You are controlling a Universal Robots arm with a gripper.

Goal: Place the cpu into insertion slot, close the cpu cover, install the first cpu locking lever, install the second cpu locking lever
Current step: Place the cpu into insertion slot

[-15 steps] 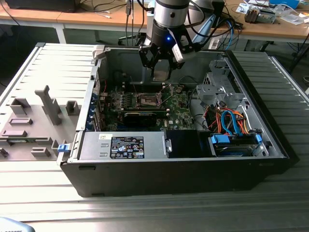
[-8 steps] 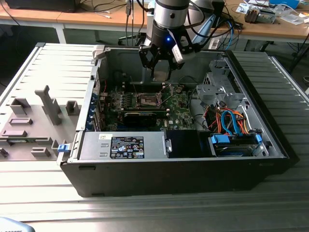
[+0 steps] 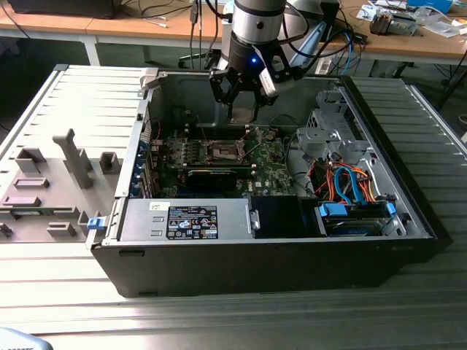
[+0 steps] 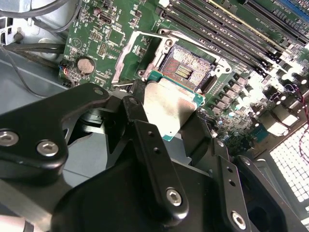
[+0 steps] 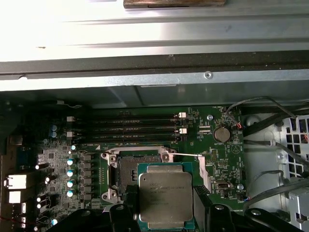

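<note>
1. One open case (image 3: 292, 255) lies on the ribbed tabletop (image 3: 219, 321), filling the middle of the exterior view.
2. Inside it, a green board (image 3: 273, 171) sits at centre. A silver box (image 3: 190, 222) is at lower left, and blue and orange cables (image 3: 350, 186) lie at right.
3. One slot (image 3: 221, 151) sits on the board, and its dark centre (image 4: 186, 67) is bare in both wrist views (image 5: 126, 169).
4. One tool (image 3: 243, 108) hangs over the board at the exterior view's upper centre, clamped on the cpu.
5. One cpu (image 5: 165, 195) is held by its edges, face showing. It hangs just beside and partly over the slot, not seated (image 4: 171, 104).
6. One round battery (image 5: 221, 134) sits on the board near the slot.
</note>
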